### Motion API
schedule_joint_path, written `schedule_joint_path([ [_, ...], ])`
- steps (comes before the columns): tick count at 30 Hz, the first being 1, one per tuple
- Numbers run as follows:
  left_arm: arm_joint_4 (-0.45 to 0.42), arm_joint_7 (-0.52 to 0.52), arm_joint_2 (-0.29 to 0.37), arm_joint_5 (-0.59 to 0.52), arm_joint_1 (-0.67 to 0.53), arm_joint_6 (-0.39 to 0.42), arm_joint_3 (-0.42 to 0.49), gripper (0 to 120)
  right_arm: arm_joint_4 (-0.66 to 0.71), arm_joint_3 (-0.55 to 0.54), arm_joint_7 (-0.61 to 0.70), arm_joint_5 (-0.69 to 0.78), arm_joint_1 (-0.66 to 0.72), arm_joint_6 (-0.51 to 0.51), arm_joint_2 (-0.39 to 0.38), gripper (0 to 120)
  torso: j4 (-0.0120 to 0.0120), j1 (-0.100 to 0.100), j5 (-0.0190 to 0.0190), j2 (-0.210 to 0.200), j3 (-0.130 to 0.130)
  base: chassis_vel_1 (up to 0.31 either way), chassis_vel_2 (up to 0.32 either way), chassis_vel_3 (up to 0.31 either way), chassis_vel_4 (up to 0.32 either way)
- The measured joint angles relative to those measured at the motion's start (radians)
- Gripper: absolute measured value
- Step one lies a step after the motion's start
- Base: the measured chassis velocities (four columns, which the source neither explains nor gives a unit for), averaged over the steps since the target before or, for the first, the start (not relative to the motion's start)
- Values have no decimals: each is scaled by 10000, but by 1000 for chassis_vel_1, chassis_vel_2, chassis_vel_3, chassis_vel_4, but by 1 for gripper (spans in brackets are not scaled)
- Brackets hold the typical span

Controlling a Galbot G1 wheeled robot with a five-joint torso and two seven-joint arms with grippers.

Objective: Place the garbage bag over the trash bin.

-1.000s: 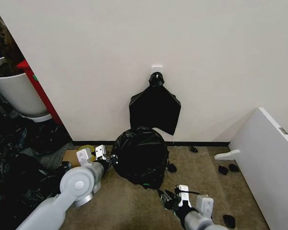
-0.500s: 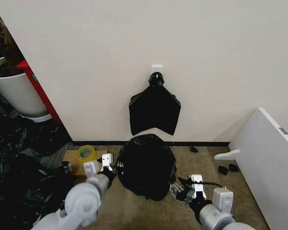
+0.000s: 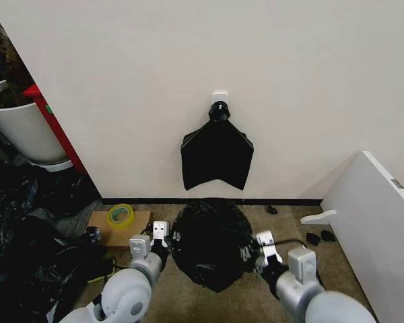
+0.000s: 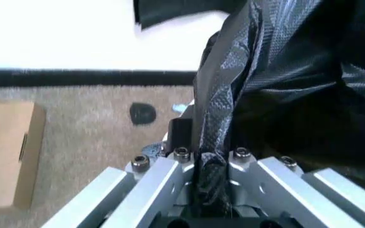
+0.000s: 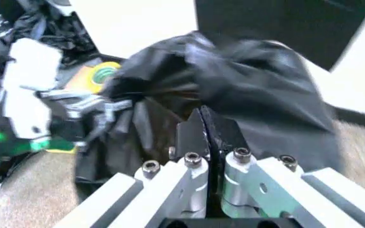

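The garbage bag (image 3: 211, 243), black and crinkly, bulges in the air above the carpet, stretched between my two grippers. My left gripper (image 3: 164, 241) is shut on the bag's left edge; in the left wrist view a fold of the garbage bag (image 4: 233, 90) runs down into the left gripper (image 4: 203, 164). On the bag's right side my right gripper (image 3: 250, 251) is shut too. The right wrist view shows the right gripper (image 5: 206, 135) closed against the garbage bag (image 5: 246, 85). The trash bin is hidden.
A flat black bundle (image 3: 217, 152) hangs from a wall hook above the bag. A yellow tape roll (image 3: 120, 215) lies on a cardboard box (image 3: 102, 223) to the left. Farther left are a white tub (image 3: 21, 129) and a black plastic heap (image 3: 23, 249). A white board (image 3: 374, 222) leans at right.
The bag has moved right and nearer to me, lower in the head view. Both grippers came along with it, the left sliding right and the right rising to the bag's side.
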Motion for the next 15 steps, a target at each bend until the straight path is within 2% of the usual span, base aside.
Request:
schedule_joint_path([
  [3, 192, -257, -253, 147, -515, 101, 299, 1, -787, -1154, 332, 202, 1349, -17, 257, 0, -1, 0, -1, 0, 0, 0, 0, 0, 0],
  [4, 192, -257, -253, 147, -515, 101, 299, 1, -787, -1154, 332, 202, 1349, -17, 257, 0, -1, 0, -1, 0, 0, 0, 0, 0, 0],
  [8, 396, -443, -503, 486, -818, 172, 516, 1, -2574, -2669, 1446, 967, 2885, -25, 1003, 0, -1, 1, -1, -1, 1, 0, 0, 0, 0],
  [9, 396, -443, -503, 486, -818, 172, 516, 1, -2574, -2669, 1446, 967, 2885, -25, 1003, 0, -1, 1, -1, -1, 1, 0, 0, 0, 0],
  [12, 401, -443, -447, 778, -561, 145, 470, 1, -3703, -3551, 3299, 1961, 3732, -25, 1638, 0, 1, 1, -3, -1, 1, 0, 0, 0, 0],
  [15, 304, -300, -374, 1129, -314, 51, 366, 1, -4431, -3876, 4080, 2087, 4249, -25, 1980, 0, 0, 1, -3, 0, 1, 0, 0, 0, 0],
])
